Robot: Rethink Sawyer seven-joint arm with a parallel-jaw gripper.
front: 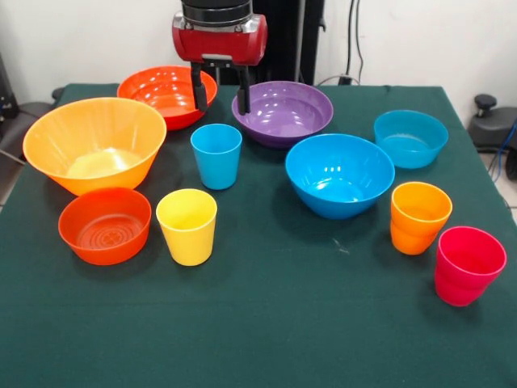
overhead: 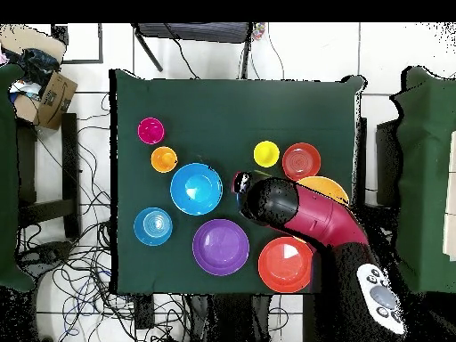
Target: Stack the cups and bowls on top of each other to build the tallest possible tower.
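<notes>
My gripper [front: 220, 97] is open and empty. It hangs roughly above the blue cup, in front of the medium red-orange bowl [front: 167, 93] and the purple bowl [front: 283, 111]. The large light orange bowl [front: 94, 144], small red-orange bowl [front: 105, 225] and yellow cup [front: 187, 226] stand at the left. The large blue bowl [front: 339, 174], small teal bowl [front: 410, 137], orange cup [front: 419, 217] and pinkish red cup [front: 468, 264] stand at the right. All stand upright and apart, none stacked. In the overhead view my arm [overhead: 303, 214] covers the gripper.
A dark green cloth [front: 266, 323] covers the table. In the overhead view, cables [overhead: 71, 267] lie on the floor beside the table and a cardboard box [overhead: 53, 96] stands at the top left.
</notes>
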